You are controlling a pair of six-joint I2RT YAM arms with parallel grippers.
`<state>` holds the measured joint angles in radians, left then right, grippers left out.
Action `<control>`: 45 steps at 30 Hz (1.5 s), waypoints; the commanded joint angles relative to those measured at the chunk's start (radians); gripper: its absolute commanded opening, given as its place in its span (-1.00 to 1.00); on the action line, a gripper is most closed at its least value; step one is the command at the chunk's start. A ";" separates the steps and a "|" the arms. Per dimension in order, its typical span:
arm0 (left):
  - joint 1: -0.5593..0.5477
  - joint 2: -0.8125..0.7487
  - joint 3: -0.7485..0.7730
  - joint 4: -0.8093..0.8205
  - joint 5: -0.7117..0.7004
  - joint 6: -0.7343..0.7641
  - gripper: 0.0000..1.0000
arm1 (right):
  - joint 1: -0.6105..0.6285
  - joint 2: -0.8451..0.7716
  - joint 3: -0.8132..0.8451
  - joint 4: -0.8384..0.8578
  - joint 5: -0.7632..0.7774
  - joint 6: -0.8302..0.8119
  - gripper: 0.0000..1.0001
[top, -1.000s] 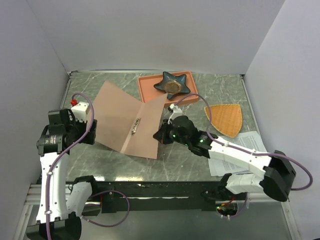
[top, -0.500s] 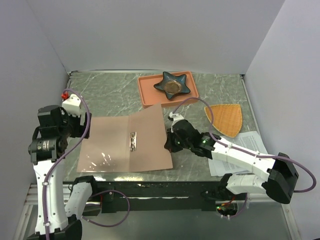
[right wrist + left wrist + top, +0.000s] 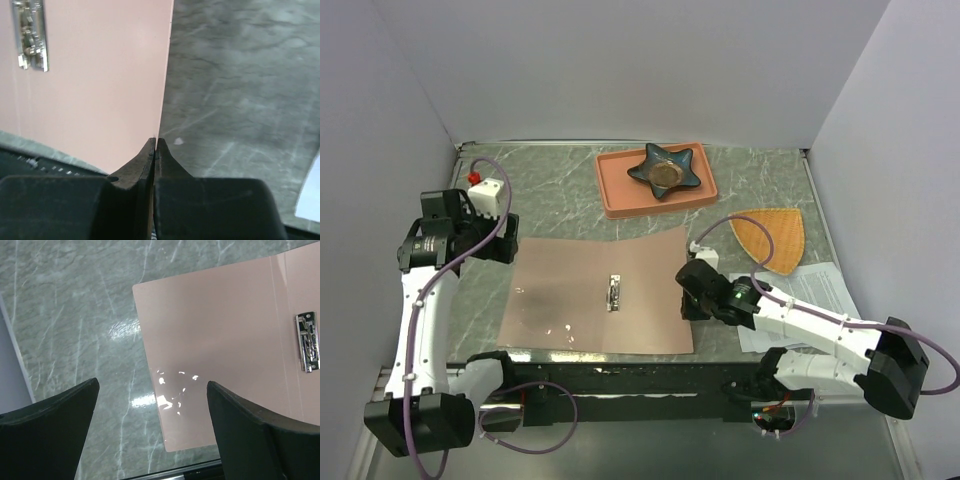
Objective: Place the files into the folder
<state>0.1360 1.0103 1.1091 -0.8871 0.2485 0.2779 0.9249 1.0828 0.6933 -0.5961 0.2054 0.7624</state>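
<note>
The pinkish-brown folder (image 3: 560, 295) lies open and flat on the marble table, with its silver clip (image 3: 613, 293) at the spine. My right gripper (image 3: 688, 301) is shut on the folder's right edge, low at the table; the right wrist view shows the fingers pinched on that edge (image 3: 156, 141), the cover (image 3: 100, 90) and the clip (image 3: 31, 35). My left gripper (image 3: 506, 246) is open and empty above the folder's left edge; the left wrist view shows its jaws wide apart (image 3: 152, 385) over the cover (image 3: 220, 340). The files (image 3: 815, 300) lie at the right, partly under my right arm.
A salmon-orange tray (image 3: 620, 185) with a dark star-shaped dish (image 3: 666, 170) stands at the back. An orange fan-shaped mat (image 3: 775, 238) lies at the right, behind the files. The folder's near edge is close to the table's front edge (image 3: 620, 358).
The folder went from half raised to fully open and flat. My right gripper drew the right cover rightward and down. My left gripper stayed open and at about the same height.
</note>
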 commanded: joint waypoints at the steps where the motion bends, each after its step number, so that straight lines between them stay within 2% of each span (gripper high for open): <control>1: -0.053 -0.013 0.001 0.062 0.023 -0.023 0.92 | 0.003 0.038 0.023 -0.116 0.167 0.044 -0.49; 5: -0.078 -0.003 0.003 0.067 0.012 -0.034 0.92 | 0.003 0.060 0.107 -0.229 0.238 0.081 0.46; 6: -0.078 -0.001 0.005 0.068 0.011 -0.034 0.92 | 0.002 0.051 0.118 -0.267 0.252 0.086 0.87; 7: -0.079 -0.001 0.003 0.069 0.011 -0.034 0.93 | 0.005 0.048 0.133 -0.298 0.297 0.100 0.99; 12: -0.081 -0.016 -0.008 0.077 -0.003 -0.031 0.92 | -0.038 0.039 0.233 -0.410 0.376 0.156 0.99; 17: -0.081 -0.033 -0.011 0.073 -0.005 -0.032 0.92 | -0.193 0.126 0.290 -0.396 0.328 0.019 0.98; 19: -0.081 -0.041 -0.014 0.074 -0.003 -0.032 0.92 | -0.251 0.170 0.308 -0.424 0.380 0.008 0.70; 21: -0.081 -0.044 -0.022 0.079 -0.008 -0.029 0.92 | -0.294 0.256 0.342 -0.436 0.405 -0.003 0.56; 22: -0.081 -0.042 -0.023 0.080 -0.008 -0.028 0.92 | -0.316 0.287 0.356 -0.445 0.414 -0.002 0.55; 26: -0.081 -0.041 -0.031 0.080 -0.014 -0.017 0.92 | -0.319 0.437 0.413 -0.456 0.457 0.011 0.55; 32: -0.081 -0.044 -0.037 0.089 -0.026 -0.009 0.92 | -0.357 0.571 0.455 -0.423 0.463 0.031 0.53; 38: -0.081 -0.041 -0.043 0.099 -0.040 0.000 0.92 | -0.417 0.657 0.477 -0.392 0.451 0.017 0.44; 45: -0.081 -0.032 -0.043 0.112 -0.048 0.006 0.92 | -0.431 0.713 0.488 -0.372 0.439 0.012 0.40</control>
<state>0.0574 0.9833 1.0660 -0.8177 0.2085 0.2733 0.4961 1.7760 1.1404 -0.9848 0.6167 0.7647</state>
